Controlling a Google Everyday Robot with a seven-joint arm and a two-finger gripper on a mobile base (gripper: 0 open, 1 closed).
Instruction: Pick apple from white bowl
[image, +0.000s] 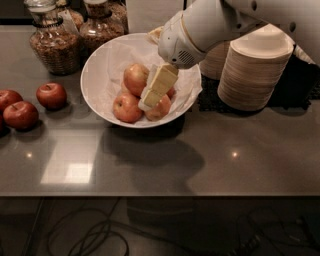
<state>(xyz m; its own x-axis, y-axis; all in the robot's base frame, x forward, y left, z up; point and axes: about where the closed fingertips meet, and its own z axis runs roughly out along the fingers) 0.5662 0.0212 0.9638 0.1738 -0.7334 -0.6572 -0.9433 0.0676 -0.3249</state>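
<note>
Apple (135, 77): pale yellow-orange skin with a red blush. White bowl (94, 95): glossy white, lined with crinkled white paper (115, 52). Gripper (151, 97): pale cream-yellow, over the fruit in the bowl, on a white arm (210, 25). Loose apples (51, 95) at left: uniform dark red. Stacked paper bowls (255, 75): beige, finely striped by their rims. Counter (210, 160): dark grey, glossy.
</note>
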